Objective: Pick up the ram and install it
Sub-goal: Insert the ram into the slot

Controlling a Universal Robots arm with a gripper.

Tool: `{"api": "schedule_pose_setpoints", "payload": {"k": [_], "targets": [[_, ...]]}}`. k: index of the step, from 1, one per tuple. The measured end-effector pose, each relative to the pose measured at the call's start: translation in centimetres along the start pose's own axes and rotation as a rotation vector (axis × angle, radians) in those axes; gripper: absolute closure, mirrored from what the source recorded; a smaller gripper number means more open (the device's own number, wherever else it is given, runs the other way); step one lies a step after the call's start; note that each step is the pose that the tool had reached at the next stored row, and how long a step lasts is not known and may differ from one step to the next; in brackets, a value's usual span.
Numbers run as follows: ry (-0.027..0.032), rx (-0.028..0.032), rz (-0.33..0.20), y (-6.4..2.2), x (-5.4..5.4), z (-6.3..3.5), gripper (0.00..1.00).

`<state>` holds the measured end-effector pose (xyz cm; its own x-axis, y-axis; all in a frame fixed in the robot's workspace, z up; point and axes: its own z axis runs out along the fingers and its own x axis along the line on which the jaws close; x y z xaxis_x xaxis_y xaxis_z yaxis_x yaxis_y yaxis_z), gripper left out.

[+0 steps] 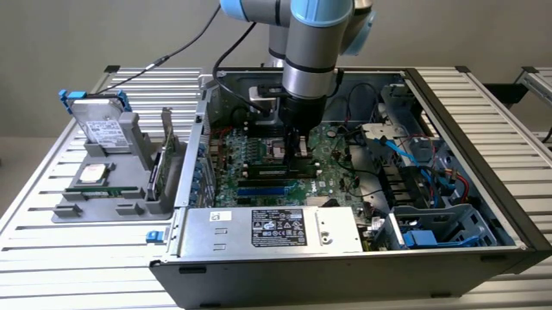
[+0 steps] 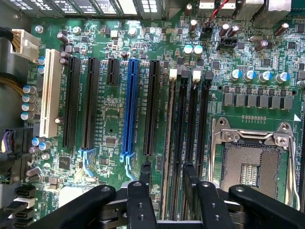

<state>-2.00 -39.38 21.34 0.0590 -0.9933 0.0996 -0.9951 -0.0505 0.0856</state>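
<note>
Slatted metal table [image 1: 77, 258] holds an open case [image 1: 345, 274], its motherboard [image 2: 109, 157] facing up. Inside, the gripper [image 2: 167, 169] hangs over the memory slots [image 2: 193, 119] with fingers [image 2: 145, 174] spread, gripping nothing. Between them the ram [image 2: 167, 143] stands edge-up in one slot (near the processor socket [image 2: 250, 167]), touching neither finger.
</note>
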Motion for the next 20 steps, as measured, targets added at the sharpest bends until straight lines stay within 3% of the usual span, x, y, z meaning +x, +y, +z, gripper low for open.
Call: {"api": "schedule_pose_setpoints", "payload": {"k": [4, 18, 20], "targets": [[0.0001, -0.0001, 0.0, 0.02, 0.0, -0.19, 0.6], [-0.0002, -0.0004, 0.004, 0.22, 0.2, -2.51, 0.6], [-0.0003, -0.0004, 0.004, 0.22, 0.2, -2.51, 0.69]]}}
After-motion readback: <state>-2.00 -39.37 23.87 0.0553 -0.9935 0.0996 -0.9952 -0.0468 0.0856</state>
